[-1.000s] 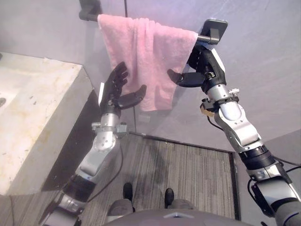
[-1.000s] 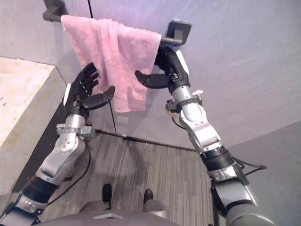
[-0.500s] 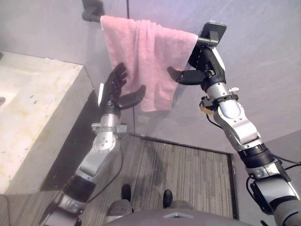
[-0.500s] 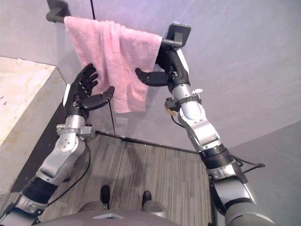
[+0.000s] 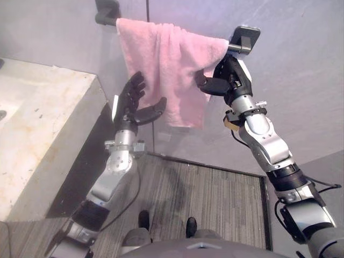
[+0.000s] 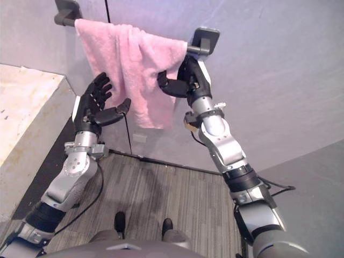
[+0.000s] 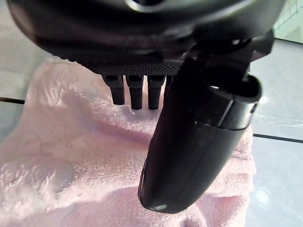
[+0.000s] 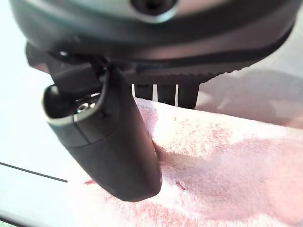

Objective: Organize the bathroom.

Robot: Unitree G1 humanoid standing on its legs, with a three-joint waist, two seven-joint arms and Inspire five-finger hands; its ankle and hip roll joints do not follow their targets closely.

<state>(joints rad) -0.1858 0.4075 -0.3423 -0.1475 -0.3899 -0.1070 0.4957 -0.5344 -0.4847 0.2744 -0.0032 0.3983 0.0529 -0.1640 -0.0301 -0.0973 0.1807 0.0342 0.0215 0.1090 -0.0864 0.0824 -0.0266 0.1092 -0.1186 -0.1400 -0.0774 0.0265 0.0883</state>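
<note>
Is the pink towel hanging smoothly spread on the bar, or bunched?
Bunched. The pink towel drapes over the wall bar in uneven vertical folds, its right edge pinched by the right hand.

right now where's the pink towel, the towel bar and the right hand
pink towel point(image 5: 161, 59), left eye view, middle of the hanging cloth
towel bar point(image 5: 244, 38), left eye view, its right end bracket
right hand point(image 5: 228, 78), left eye view, back of the hand, thumb on the towel's right edge

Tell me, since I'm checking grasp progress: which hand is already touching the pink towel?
The right hand, thumb pressed into the pink towel's edge near the bar's end; the left hand hovers open, apart.
</note>
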